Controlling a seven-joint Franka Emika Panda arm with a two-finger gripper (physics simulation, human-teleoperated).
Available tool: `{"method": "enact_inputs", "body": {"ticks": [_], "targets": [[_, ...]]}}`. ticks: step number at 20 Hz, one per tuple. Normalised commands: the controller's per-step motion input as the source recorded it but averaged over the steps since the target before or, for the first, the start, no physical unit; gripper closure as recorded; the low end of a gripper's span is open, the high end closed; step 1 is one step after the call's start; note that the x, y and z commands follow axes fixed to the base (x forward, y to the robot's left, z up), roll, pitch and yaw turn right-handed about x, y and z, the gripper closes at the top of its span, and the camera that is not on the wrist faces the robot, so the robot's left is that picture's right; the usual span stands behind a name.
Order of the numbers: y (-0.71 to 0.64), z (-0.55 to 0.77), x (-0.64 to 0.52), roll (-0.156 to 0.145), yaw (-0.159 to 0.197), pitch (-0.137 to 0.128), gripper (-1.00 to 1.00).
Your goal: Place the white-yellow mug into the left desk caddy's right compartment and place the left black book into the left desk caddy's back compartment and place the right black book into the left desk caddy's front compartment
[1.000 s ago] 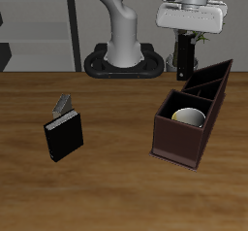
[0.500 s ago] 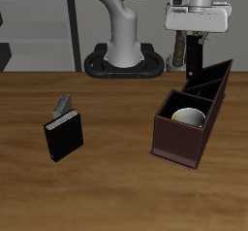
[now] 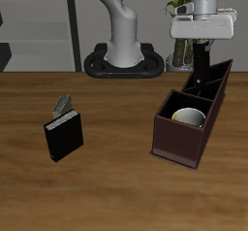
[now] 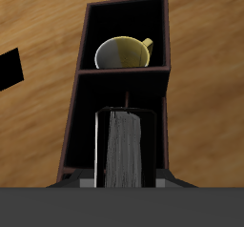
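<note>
My gripper point(image 3: 201, 41) is shut on the left black book point(image 3: 201, 58), which hangs upright just above the narrow slots at the far end of the left desk caddy point(image 3: 179, 143). In the wrist view the held book's grey page edge point(image 4: 126, 150) covers the slots; which slot lies under it I cannot tell. The white-yellow mug point(image 3: 188, 115) sits inside the near compartment, and the wrist view shows the mug point(image 4: 122, 51) there too. The right black book point(image 3: 64, 136) stands on the table far from the caddy.
A grey patterned book point(image 3: 63, 104) leans just behind the right black book. The robot's base point(image 3: 124, 60) stands at the table's back, with a potted plant point(image 3: 180, 52) beside the held book. Shelving lines the wall behind.
My gripper has carried the left black book sideways, away from the robot's base, to above the caddy's far end. The mug and the other books have not moved.
</note>
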Motion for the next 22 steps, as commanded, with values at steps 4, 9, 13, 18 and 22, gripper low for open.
{"method": "enact_inputs", "body": {"ticks": [4,9,13,18,22], "targets": [[0.10,0.10,0.38,-0.025,-0.005,0.020,1.00],[0.16,0.12,0.15,0.008,0.019,-0.009,1.00],[0.10,0.06,0.20,0.004,-0.009,0.013,1.00],[0.09,-0.01,0.08,0.002,0.030,-0.015,1.00],[-0.07,0.11,0.11,-0.017,0.000,-0.008,1.00]]}}
